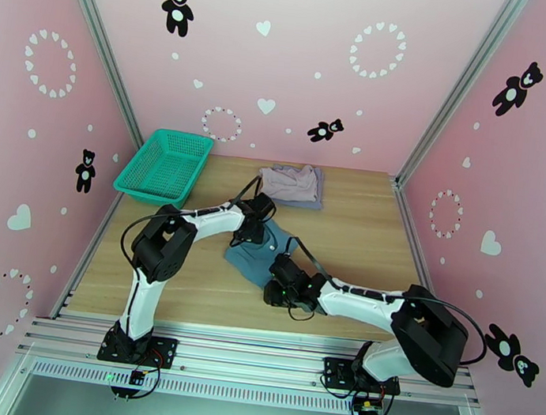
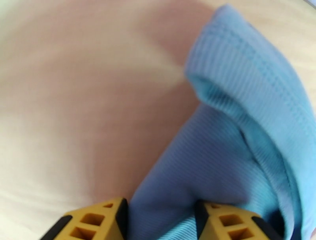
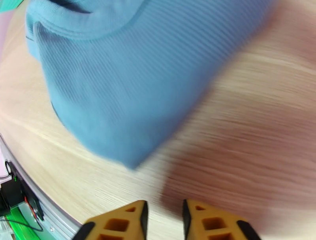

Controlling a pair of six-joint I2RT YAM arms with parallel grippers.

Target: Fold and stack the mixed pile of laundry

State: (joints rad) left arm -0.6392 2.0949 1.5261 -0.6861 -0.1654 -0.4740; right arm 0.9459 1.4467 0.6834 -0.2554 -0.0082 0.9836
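The dusty teal-blue sleeveless top (image 1: 254, 255) lies folded at the middle of the table. My left gripper (image 1: 251, 232) is down on its far edge. In the left wrist view its yellow fingers (image 2: 98, 219) stand well apart, and the blue ribbed cloth (image 2: 221, 130) runs between them. My right gripper (image 1: 277, 273) hovers at the top's near right side. Its jaws (image 3: 164, 203) are slightly parted over bare wood, just off a corner of the top (image 3: 130, 79). At the back, the pale mauve-grey garment (image 1: 288, 181) rests folded on the grey-lavender one (image 1: 318, 194).
A green mesh basket (image 1: 163, 165) stands at the back left corner of the wooden table (image 1: 364, 239). Pink walls close in three sides. The metal rail and both arm bases (image 1: 254, 361) run along the near edge.
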